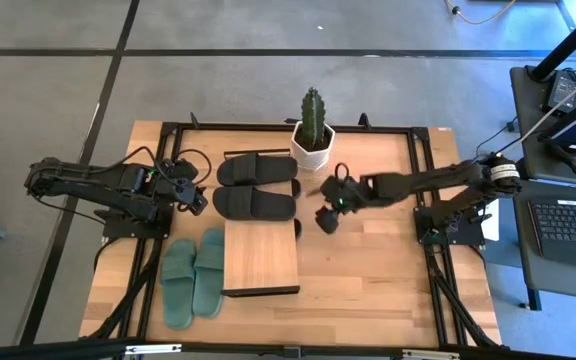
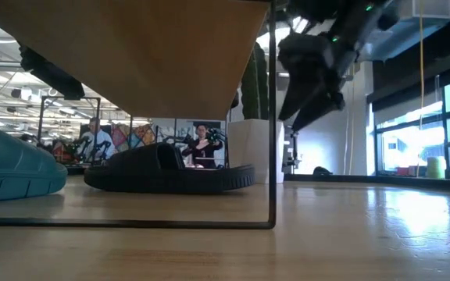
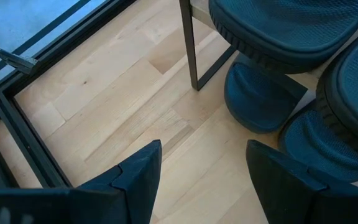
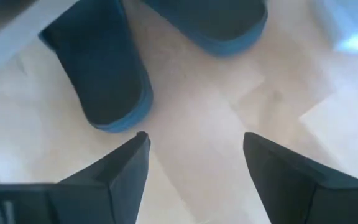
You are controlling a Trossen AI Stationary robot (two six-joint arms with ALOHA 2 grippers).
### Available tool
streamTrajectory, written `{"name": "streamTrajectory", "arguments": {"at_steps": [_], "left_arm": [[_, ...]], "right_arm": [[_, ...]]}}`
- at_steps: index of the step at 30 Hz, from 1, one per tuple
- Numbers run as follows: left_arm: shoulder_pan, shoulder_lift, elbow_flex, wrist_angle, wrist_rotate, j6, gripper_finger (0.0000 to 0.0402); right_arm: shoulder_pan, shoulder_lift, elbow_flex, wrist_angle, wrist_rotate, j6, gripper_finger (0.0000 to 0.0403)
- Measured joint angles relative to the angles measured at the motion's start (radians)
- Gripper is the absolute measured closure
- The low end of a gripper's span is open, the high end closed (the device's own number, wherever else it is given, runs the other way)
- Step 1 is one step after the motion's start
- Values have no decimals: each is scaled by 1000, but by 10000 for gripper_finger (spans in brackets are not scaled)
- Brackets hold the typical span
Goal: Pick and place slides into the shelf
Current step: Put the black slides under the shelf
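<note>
Slides lie around the shelf (image 1: 261,258) on the tabletop (image 1: 368,270): I see a black pair (image 1: 256,186) on top of it, another black pair under it and a green pair (image 1: 193,278) at its left. My right hand (image 1: 327,221) hangs spread just right of the shelf, holding nothing. My left hand (image 1: 196,200) waits, fingers spread, by the black pairs.

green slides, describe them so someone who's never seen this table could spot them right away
Start at the low wooden-topped shelf with a thin black frame near the front middle of the light wooden table. Right beside it, on the left arm's side, lies the pair of muted green slide sandals, side by side. The other slides in view, the black pairs toward the potted cactus, are dark; only these are green.
</note>
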Motion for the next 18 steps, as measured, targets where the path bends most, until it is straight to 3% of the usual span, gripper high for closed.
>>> {"name": "streamTrajectory", "arguments": {"at_steps": [3,6,12,15,18], "left_arm": [[0,0,0,0,0,0,177],[0,0,0,0,0,0,177],[0,0,0,0,0,0,177],[0,0,0,0,0,0,177],[0,0,0,0,0,-1,177]], "right_arm": [[109,0,-29,26,167,-55,144],[218,0,-95,94,267,-97,144],[366,14,-291,625,292,-224,144],[380,54,-370,907,303,-265,144],[372,120,-403,1055,304,-305,144]]}}
